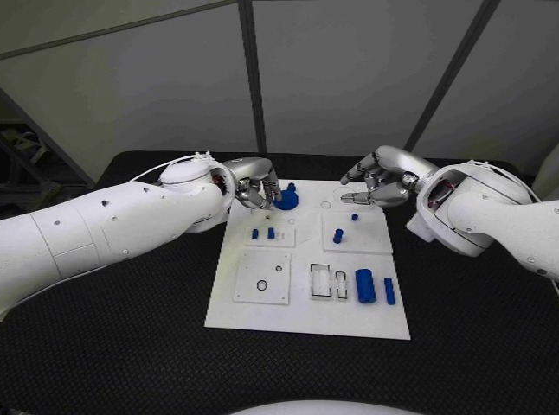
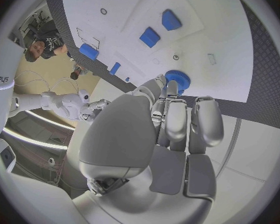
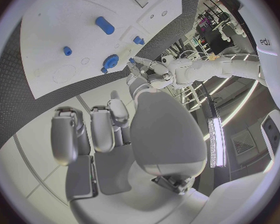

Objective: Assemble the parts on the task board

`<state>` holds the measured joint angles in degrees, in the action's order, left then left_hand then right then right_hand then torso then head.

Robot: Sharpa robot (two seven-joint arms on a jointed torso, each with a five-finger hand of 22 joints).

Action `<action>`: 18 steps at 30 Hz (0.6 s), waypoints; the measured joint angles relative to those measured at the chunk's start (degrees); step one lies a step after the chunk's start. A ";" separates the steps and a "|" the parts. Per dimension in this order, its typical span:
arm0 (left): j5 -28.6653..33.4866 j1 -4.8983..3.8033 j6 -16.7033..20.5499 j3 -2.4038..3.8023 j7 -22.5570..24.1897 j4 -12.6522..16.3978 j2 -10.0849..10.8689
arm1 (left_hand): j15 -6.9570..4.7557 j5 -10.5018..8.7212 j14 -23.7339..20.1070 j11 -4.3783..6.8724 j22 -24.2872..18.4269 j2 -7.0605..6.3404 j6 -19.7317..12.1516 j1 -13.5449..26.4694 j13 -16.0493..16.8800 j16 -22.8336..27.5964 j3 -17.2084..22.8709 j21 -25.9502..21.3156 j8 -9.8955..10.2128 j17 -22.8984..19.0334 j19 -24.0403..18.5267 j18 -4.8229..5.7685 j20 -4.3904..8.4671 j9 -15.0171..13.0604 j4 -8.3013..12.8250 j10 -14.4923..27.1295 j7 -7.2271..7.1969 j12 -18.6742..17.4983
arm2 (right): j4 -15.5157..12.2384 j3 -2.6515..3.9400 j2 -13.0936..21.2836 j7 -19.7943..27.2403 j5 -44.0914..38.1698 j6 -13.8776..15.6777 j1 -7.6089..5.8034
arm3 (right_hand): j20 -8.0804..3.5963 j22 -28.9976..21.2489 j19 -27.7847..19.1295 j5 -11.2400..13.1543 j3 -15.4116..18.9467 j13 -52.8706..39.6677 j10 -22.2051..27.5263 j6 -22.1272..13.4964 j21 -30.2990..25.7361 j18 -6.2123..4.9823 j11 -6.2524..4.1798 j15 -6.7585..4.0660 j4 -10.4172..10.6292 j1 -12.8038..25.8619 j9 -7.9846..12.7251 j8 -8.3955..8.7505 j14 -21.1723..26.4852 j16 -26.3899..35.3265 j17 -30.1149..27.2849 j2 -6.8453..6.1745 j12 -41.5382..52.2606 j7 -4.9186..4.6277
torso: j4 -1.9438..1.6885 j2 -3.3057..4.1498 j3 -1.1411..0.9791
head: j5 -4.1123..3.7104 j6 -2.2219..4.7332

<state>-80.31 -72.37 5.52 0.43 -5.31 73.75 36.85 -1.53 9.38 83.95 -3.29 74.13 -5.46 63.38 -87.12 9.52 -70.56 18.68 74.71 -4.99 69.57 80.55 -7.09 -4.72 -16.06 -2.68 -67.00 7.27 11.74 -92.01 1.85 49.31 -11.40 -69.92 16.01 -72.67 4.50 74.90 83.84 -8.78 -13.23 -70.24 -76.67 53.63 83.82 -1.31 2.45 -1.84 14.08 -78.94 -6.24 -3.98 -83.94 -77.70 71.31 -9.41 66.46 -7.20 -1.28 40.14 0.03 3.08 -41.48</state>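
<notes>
The white rectangular task board [image 1: 307, 320] lies flat in the middle of the black bench [image 1: 130, 346], with shallow square panels and small cut-outs on its surface. At its far edge sits a round blue toothed gear part [image 1: 287, 201]. Nearer the middle stand two small blue pegs [image 1: 263, 233] on the left panel and two more small blue pieces [image 1: 338, 234] on the right panel. At the near right side lie a thick blue cylinder [image 1: 366, 286] and, just beside it, a thin blue rod [image 1: 389, 290].

The left hand [image 1: 257, 185] is at the far left corner of the board, its fingers [image 2: 175, 118] curled downward just beside the gear; whether they grip it or only touch it cannot be told. The right hand [image 1: 382, 181] hovers above the far right corner, fingers loosely bent and apart, holding nothing.
</notes>
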 measured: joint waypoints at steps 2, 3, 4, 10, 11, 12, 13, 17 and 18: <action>0.34 0.01 -0.44 0.04 -0.33 0.34 0.79 | 0.00 -0.17 0.00 0.00 0.00 -0.20 0.00 0.20 -0.06 0.00 0.08 0.00 0.09 -0.06 0.00 0.01 0.00 0.00 0.08 0.00 0.00 0.00 | 0.02 0.00 0.01 0.00 0.00 0.00 0.00 | 0.00 0.00 0.00 0.00 0.00 0.00 0.00 0.00 0.00 0.00 0.00 0.00 0.00 0.00 0.00 0.00 0.00 0.00 0.00 0.00 0.00 0.00 | 0.00 0.01 -0.01 | 0.03 0.02; 0.47 0.02 -0.66 0.04 -0.48 0.48 1.10 | 0.00 -0.17 0.00 0.00 0.00 -0.19 0.02 0.19 -0.13 0.00 0.17 0.00 0.10 -0.06 0.00 0.01 0.00 0.00 0.16 0.00 -0.02 0.00 | 0.03 0.00 0.02 0.00 0.00 0.00 0.00 | 0.00 0.00 0.00 0.00 0.00 0.00 0.00 0.00 0.00 0.00 0.00 0.00 0.00 0.00 0.00 0.00 0.00 0.00 0.00 0.00 0.00 0.00 | 0.00 0.01 -0.01 | 0.04 0.01; 0.60 0.03 -0.89 0.04 -0.63 0.63 1.39 | 0.00 -0.17 0.00 0.00 0.00 -0.20 0.13 0.19 -0.14 0.00 0.17 0.00 0.11 -0.09 0.00 0.00 0.00 0.00 0.16 0.00 -0.12 0.00 | 0.03 0.00 0.03 0.00 0.00 0.00 0.00 | 0.00 0.00 0.00 0.00 0.00 0.00 0.00 0.00 0.00 0.00 0.00 0.00 0.00 0.00 0.00 0.00 0.00 0.00 0.00 0.00 0.00 0.00 | 0.00 0.01 -0.01 | 0.04 -0.01; 1.20 0.20 -2.34 0.07 -1.53 1.26 2.68 | 0.00 -0.55 0.00 0.00 -0.01 -0.33 0.21 0.52 -0.27 0.00 0.17 0.00 0.13 -0.22 0.00 0.00 0.00 0.17 0.16 0.00 -0.21 0.00 | 0.04 0.00 0.05 0.00 0.00 -0.01 0.00 | 0.00 0.00 0.00 0.00 0.00 0.00 0.00 0.00 0.00 0.00 0.00 0.00 0.00 0.00 0.00 0.00 0.00 0.00 0.00 0.00 0.00 0.00 | 0.01 0.06 -0.01 | 0.13 -0.06; 1.25 0.29 -2.50 0.07 -1.65 1.32 2.73 | 0.00 -0.56 0.00 0.00 -0.01 -0.32 0.21 0.53 -0.27 0.00 0.17 0.00 0.13 -0.22 0.00 0.00 0.00 0.17 0.16 0.00 -0.21 0.00 | 0.05 0.00 0.05 0.00 0.00 -0.01 0.00 | 0.00 0.00 0.00 0.00 0.00 0.00 0.00 0.00 0.00 0.00 0.00 0.00 0.00 0.00 0.00 0.00 0.00 0.00 0.00 0.00 0.00 0.00 | 0.02 0.07 -0.01 | 0.14 -0.10; 1.29 0.38 -2.65 0.07 -1.74 1.35 2.74 | 0.00 -0.56 0.00 0.00 -0.01 -0.25 0.21 0.60 -0.27 0.00 0.16 0.00 0.14 -0.23 0.00 0.00 0.00 0.17 0.16 0.00 -0.21 0.00 | 0.05 0.00 0.04 0.00 0.00 -0.01 0.00 | 0.00 0.00 0.00 0.00 0.00 0.00 0.00 0.00 0.00 0.00 0.00 0.00 0.00 0.00 0.00 0.00 0.00 0.00 0.00 0.00 0.00 0.00 | 0.04 0.06 -0.01 | 0.18 -0.12; 1.33 0.53 -2.81 0.07 -1.85 1.37 2.74 | 0.00 -0.56 0.00 0.00 -0.01 -0.18 0.21 0.68 -0.27 0.00 0.16 0.00 0.23 -0.23 0.00 0.00 0.00 0.18 0.16 0.00 -0.21 0.00 | 0.05 0.00 0.03 0.00 0.00 -0.01 0.00 | 0.00 0.00 0.00 0.00 0.00 0.00 0.00 0.00 0.00 0.00 0.00 0.00 0.00 0.00 0.00 0.00 0.00 0.00 0.00 0.00 0.00 0.00 | 0.05 0.07 -0.01 | 0.19 -0.12; 1.37 0.92 -3.18 0.06 -2.13 1.30 2.72 | 0.00 -0.56 0.00 0.00 -0.01 -0.11 0.21 0.74 -0.27 0.00 0.16 0.00 0.30 -0.22 0.00 -0.01 0.00 0.24 0.16 0.00 -0.21 0.00 | 0.05 0.00 0.02 0.00 0.00 -0.01 0.00 | 0.00 0.00 0.00 0.00 0.00 0.00 0.00 0.00 0.00 0.00 0.00 0.00 0.00 0.00 0.00 0.00 0.00 0.00 0.00 0.00 0.00 0.00 | 0.12 0.09 -0.01 | 0.25 -0.14; 1.37 1.00 -3.24 0.06 -2.17 1.28 2.72 | 0.00 -0.56 0.00 0.00 -0.01 -0.11 0.21 0.74 -0.27 0.00 0.16 0.00 0.30 -0.22 0.00 0.00 0.00 0.24 0.16 0.00 -0.21 0.00 | 0.05 0.00 0.02 -0.01 0.00 -0.01 0.00 | 0.00 0.00 0.00 0.00 0.00 0.00 0.00 0.00 0.00 0.00 0.00 0.00 0.00 0.00 0.00 0.00 0.00 0.00 0.00 0.00 0.00 0.00 | 0.15 0.09 -0.01 | 0.26 -0.16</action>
<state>-78.94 -71.37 2.28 0.50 -7.49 75.02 39.57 -1.53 8.82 83.95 -3.30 74.13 -5.57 63.59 -86.38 9.25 -70.56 18.84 74.70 -4.69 69.35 80.55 -7.09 -4.72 -15.82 -2.52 -67.00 7.06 11.74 -91.96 1.85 49.33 -11.40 -69.92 16.00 -72.67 4.50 74.90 83.85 -8.78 -13.23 -70.24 -76.67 53.63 83.82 -1.31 2.45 -1.84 14.08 -78.94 -6.24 -3.98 -83.94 -77.70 71.31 -9.41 66.46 -7.20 -1.13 40.23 0.02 3.33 -41.65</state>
